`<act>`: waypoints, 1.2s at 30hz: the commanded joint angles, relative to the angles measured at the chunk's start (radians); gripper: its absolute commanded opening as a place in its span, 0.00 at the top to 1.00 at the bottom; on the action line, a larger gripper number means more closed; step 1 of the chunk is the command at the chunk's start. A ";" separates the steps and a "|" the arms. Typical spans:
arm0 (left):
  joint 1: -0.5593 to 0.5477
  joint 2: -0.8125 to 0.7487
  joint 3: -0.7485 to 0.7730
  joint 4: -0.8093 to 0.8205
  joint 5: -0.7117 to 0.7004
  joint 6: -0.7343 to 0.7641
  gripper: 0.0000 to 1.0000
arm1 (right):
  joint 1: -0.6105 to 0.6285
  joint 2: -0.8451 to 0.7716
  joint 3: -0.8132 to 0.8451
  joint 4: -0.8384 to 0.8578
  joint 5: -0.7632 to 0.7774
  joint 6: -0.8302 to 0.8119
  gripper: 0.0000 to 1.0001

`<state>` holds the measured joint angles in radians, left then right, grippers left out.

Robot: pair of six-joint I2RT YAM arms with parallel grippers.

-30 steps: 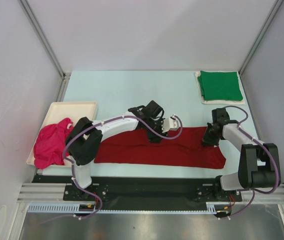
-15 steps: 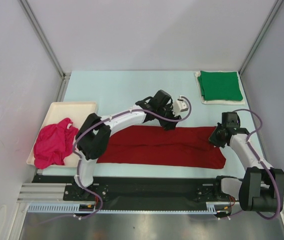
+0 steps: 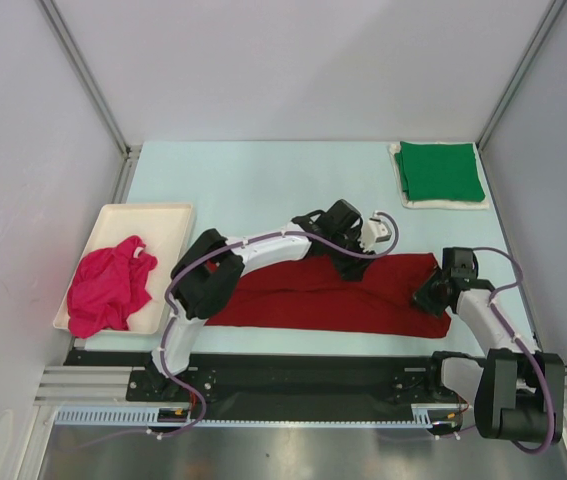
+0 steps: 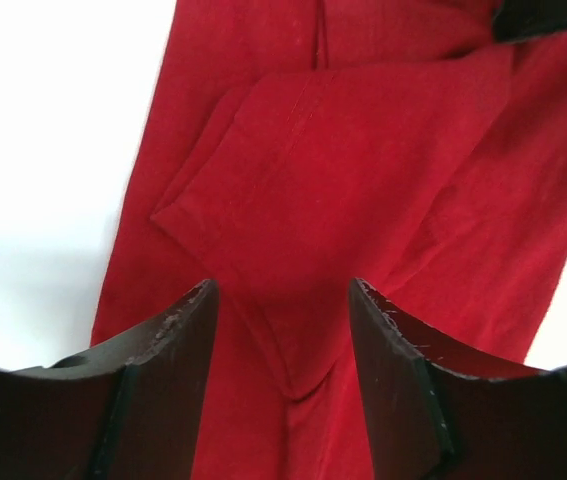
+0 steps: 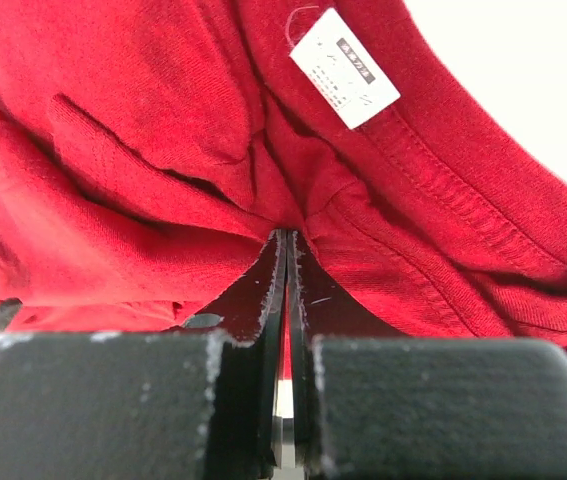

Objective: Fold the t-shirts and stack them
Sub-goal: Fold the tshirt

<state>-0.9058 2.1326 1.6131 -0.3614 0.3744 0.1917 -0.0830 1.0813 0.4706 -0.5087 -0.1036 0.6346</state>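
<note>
**A:** Where is the red shirt (image 3: 313,297)?

**B:** It lies flat on the near part of the counter (image 3: 253,185), a long band running left to right just ahead of the two arm bases. In the left wrist view a sleeve (image 4: 263,190) is turned in over the body.

**A:** And the left hand (image 4: 283,290)?

**B:** It is partly open above the far edge of the shirt, near the middle, with red cloth showing in the gap. I cannot tell whether it touches the cloth.

**A:** The right hand (image 5: 283,240)?

**B:** It is pinched tight on a bunched ridge of the red shirt at its right end. The collar runs just beyond, with a white label (image 5: 345,68) sewn at it.

**A:** The other shirts?

**B:** The pink shirt (image 3: 108,285) is a crumpled heap in the tray (image 3: 168,215) at the left edge of the counter, spilling over the tray's near left rim. The green shirt (image 3: 440,170) lies folded in a neat square at the far right corner, well apart from both hands.
</note>
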 commanded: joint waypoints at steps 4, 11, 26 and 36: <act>-0.016 0.021 0.076 0.021 0.072 -0.046 0.38 | -0.023 -0.060 -0.055 0.015 -0.011 0.074 1.00; -0.027 0.070 0.082 0.024 0.080 -0.064 0.38 | -0.001 -0.104 0.071 -0.040 0.033 -0.005 0.72; -0.030 0.046 0.011 0.032 0.121 -0.066 0.92 | 0.114 0.270 0.286 0.094 0.015 -0.259 0.64; -0.031 0.046 0.019 0.019 0.115 -0.064 0.87 | 0.131 0.342 0.304 0.130 0.033 -0.285 0.63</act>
<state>-0.9302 2.2143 1.6306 -0.3450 0.4725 0.1310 0.0444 1.4017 0.7277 -0.4164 -0.0917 0.3832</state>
